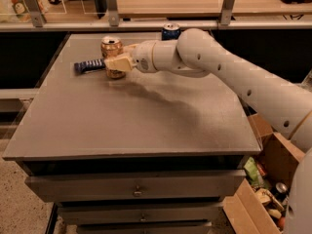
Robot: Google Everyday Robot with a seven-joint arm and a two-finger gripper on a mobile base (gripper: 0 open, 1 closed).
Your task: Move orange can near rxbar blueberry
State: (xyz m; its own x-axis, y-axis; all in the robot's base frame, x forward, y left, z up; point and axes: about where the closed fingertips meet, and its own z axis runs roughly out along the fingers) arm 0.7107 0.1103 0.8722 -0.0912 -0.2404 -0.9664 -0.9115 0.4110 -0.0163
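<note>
**benchwarmer:** ok, where's the gripper [116,56] at, and has it actually got anything?

**can_spotter:** It's right on the orange can [112,47]. The cream fingers [117,63] are opening around it: one lies across the front of the can, low down, and the other tucks in behind it on the right. So it's a pretty wide opening, wider than the can, with the can not pinched in between. The can is upright, silver top showing, and its base looks to be down on the grey table [146,126].

**benchwarmer:** and the bar?

**can_spotter:** The rxbar blueberry [88,66] lies flat just left of the orange can, its long side pointing at the can's base. The near end runs in under the front finger, so I can't tell if the bar and can touch or are only a hair apart.

**benchwarmer:** anything else around?

**can_spotter:** There's a dark blue can [170,31] to the right of the orange can and further back, near the table's far edge, partly behind the white arm [229,77]. The arm comes at the orange can from the right. Well off to the right of the can and down at floor level sits an open cardboard box [273,165] with assorted stuff in it. Below the tabletop there are drawers [136,189].
</note>
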